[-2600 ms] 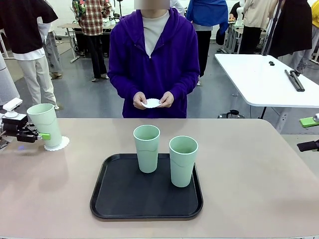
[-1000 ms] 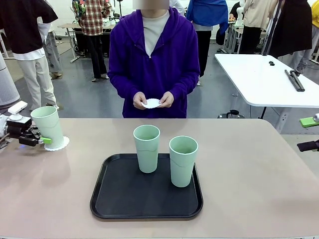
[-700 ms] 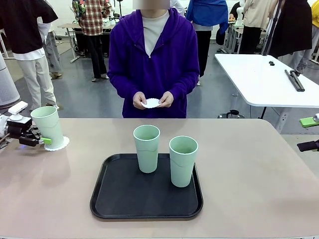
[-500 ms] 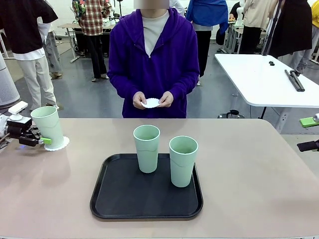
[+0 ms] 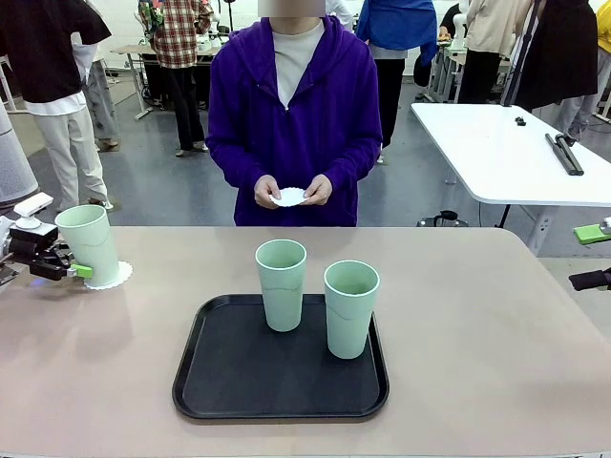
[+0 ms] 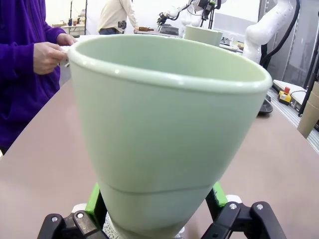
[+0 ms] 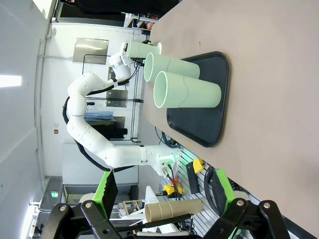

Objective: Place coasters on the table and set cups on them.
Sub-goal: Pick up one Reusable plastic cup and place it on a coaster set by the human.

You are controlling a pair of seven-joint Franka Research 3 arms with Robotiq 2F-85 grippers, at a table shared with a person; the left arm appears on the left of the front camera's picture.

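My left gripper (image 5: 69,270) is shut on the lower part of a mint-green cup (image 5: 86,244) at the table's far left. In the left wrist view its green pads (image 6: 95,203) press both sides of that cup (image 6: 164,129). The cup leans slightly left, with its base on a white lacy coaster (image 5: 116,277). Two more cups (image 5: 281,283) (image 5: 350,307) stand on the black tray (image 5: 282,405). The person holds another coaster (image 5: 289,197) in both hands. My right gripper (image 5: 592,256) stands open at the right edge, and in its wrist view (image 7: 164,194) there is nothing between its fingers.
The beige table (image 5: 496,334) has bare room to the right of and behind the tray. The person in purple stands at the far side, centre. A white table (image 5: 506,153) and other people are farther back.
The left gripper has lowered the cup onto the coaster and then shifted slightly left with it. The right arm, the person and the tray's cups have not moved.
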